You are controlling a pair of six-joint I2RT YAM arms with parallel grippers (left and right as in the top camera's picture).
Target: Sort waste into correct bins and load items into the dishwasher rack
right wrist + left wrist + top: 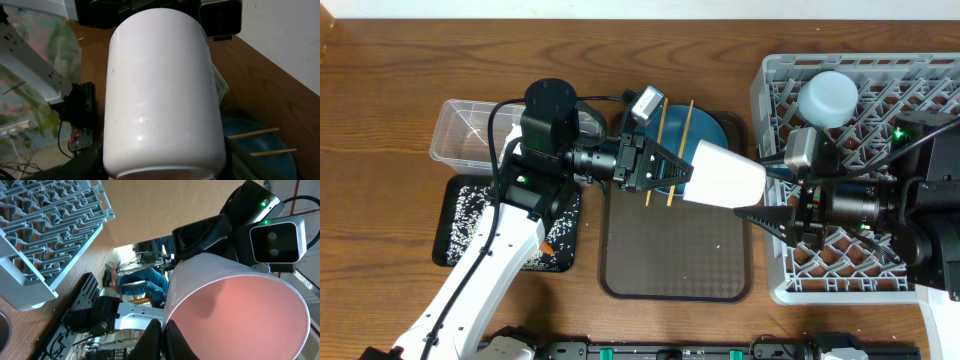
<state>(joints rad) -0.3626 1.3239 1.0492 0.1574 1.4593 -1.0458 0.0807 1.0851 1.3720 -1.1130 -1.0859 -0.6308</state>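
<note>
From above, you see the white cup (pixel 725 178) held lying on its side in the air, over the right edge of the brown tray (pixel 675 250), between the two arms. Your left end effector (pixel 682 172) is closed narrow on the rim end. Your right end effector (pixel 760 190) has its jaws on both sides of the base end, half closed. I cannot tell from here whether they already press the cup. The dishwasher rack (pixel 775 280) is just beside the tray, on the right, with a light-blue cup (pixel 827 97) upside down in its far part. The dark-blue plate (pixel 710 130) and the chopsticks (pixel 660 130) lie on the tray's far end.

In the left wrist view, you look into the pink inside of the cup (pixel 240 315). One finger (pixel 150 342) is outside the rim and the other is inside, so the wall is pinched.

In the right wrist view, the cup's white outside (pixel 160 90) fills the frame, and contact is hidden.

I judge the cup is light and stiff, but smooth and slippery, maybe breakable. Take it across the body near the base, and be sure of the grip before the left side opens.
</note>
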